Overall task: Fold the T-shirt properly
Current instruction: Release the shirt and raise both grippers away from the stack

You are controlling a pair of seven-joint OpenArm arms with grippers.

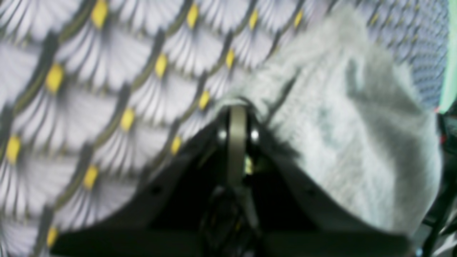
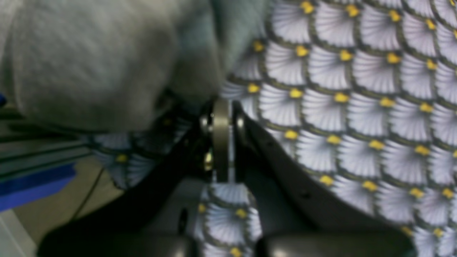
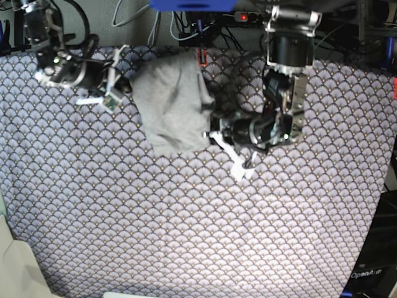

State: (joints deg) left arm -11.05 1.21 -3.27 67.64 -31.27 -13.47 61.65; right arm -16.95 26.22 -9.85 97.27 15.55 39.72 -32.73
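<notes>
- A table (image 3: 186,236) was covered by a purple-and-white fan-scale cloth (image 3: 124,205) with small yellow dots.
- The T-shirt (image 3: 170,105), plain light grey, lay folded into a compact, roughly rectangular bundle near the table's far edge, about midway between the two arms.
- The left hand (image 3: 211,131) sat at the shirt's lower corner on the base view's right side. Its fingers were together, and the grey knit lay right against the tips. Whether a fold of fabric was pinched between them could not be told, since the wrist view was blurred.
- In the left wrist view, the left hand (image 1: 237,107) had its tips pressed into the edge of the shirt (image 1: 342,135), which rose in a soft mound to one side.
- The right hand (image 3: 124,85) was at the shirt's upper edge on the base view's left side, near the table's far edge. Its fingers were also together.
- In the right wrist view, the right hand (image 2: 221,103) had its tips meeting the shirt (image 2: 93,64), which bulged above the cloth (image 2: 357,107). A grip on the fabric could not be confirmed.
</notes>
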